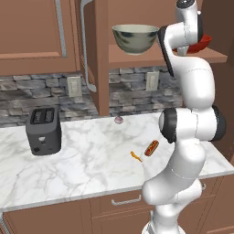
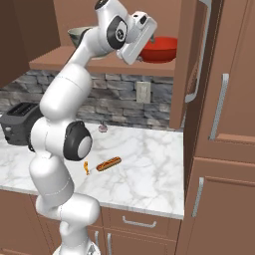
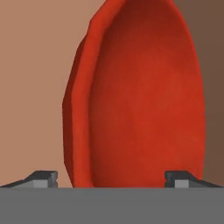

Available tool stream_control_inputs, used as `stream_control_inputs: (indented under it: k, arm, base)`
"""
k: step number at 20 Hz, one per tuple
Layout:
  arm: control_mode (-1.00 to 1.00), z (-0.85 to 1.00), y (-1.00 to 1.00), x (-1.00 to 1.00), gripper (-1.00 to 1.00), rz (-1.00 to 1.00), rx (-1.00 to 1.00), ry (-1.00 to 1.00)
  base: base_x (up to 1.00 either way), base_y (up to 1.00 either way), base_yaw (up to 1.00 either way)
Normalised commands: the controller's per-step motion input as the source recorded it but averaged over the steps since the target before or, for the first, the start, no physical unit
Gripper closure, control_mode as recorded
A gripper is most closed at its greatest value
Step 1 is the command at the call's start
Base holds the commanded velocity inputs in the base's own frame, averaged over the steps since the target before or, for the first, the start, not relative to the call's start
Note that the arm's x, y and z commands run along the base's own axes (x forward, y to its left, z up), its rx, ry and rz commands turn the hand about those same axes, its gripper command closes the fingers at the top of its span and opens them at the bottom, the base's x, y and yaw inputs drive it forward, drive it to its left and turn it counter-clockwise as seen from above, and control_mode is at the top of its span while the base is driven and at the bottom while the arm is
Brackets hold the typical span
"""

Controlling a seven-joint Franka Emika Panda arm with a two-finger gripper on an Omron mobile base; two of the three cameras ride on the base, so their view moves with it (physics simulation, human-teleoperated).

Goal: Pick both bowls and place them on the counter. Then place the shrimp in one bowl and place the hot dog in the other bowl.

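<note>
The shallow red bowl (image 2: pixel 162 50) sits on the open wooden shelf at the right, and the deep grey-beige bowl (image 1: pixel 135 39) stands to its left on the same shelf. My gripper (image 2: pixel 149 44) is raised to the shelf and open at the red bowl's near rim. In the hand view the red bowl (image 3: pixel 144 100) looms close, with its rim between my gripper's (image 3: pixel 111 177) two spread fingertips (image 3: pixel 43 178). Down on the marble counter (image 1: pixel 82 160) lie the hot dog (image 1: pixel 151 147) and, just beside it, the thin orange shrimp (image 1: pixel 136 157).
A black toaster (image 1: pixel 43 130) stands at the counter's left. A small pinkish bulb (image 1: pixel 119 120) lies near the stone backsplash. A cabinet side wall and handle (image 2: pixel 201 50) rise right of the shelf; a tall cabinet (image 2: pixel 224 149) closes the counter's right end.
</note>
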Motion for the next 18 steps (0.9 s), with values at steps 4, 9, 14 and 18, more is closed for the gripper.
stream_control_inputs:
  k: [4, 9, 14, 18]
  arm:
    - [-1.00, -0.23, 0.00, 0.00, 1.00, 0.00, 0.00, 0.02]
    - [-1.00, -0.19, 0.02, -0.19, 1.00, 0.00, -0.01, -0.01]
    - [-1.00, -0.04, 0.07, -0.78, 1.00, 0.00, 0.00, -0.11]
    - [-1.00, 0.00, 0.28, -1.00, 1.00, 0.00, 0.00, -0.14]
  base:
    - [0.00, 0.00, 0.00]
    - [0.00, 0.00, 0.00]
    - [0.00, 0.00, 0.00]
    - [0.00, 0.00, 0.00]
